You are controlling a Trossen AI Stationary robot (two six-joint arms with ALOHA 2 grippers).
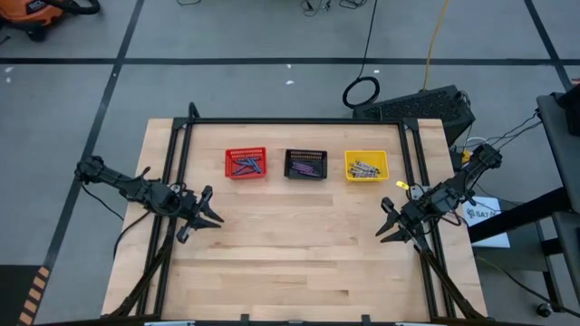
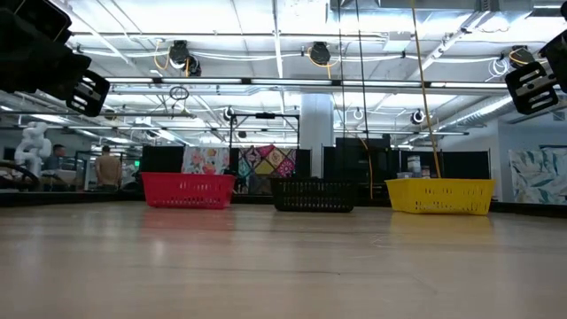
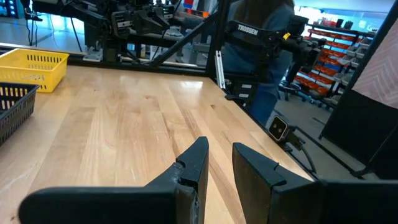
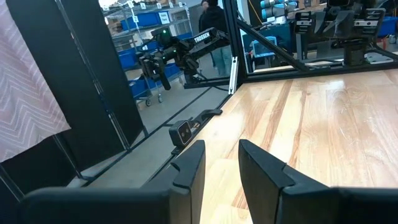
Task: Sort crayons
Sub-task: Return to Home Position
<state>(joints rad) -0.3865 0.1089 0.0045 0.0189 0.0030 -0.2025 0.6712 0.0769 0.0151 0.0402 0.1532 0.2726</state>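
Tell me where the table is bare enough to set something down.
Bare wood spans the table between the left gripper and right gripper and everything nearer. Crowded: the far row of red basket, black basket, yellow basket, with narrow gaps.

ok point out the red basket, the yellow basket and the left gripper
red basket [image 2: 188,190], low view, front wall
yellow basket [image 2: 440,196], low view, front wall
left gripper [image 3: 219,147], left wrist view, midway between its fingertips

Left arm [image 1: 127,184] and right arm [image 1: 449,192] are black, lettered TROSSEN.
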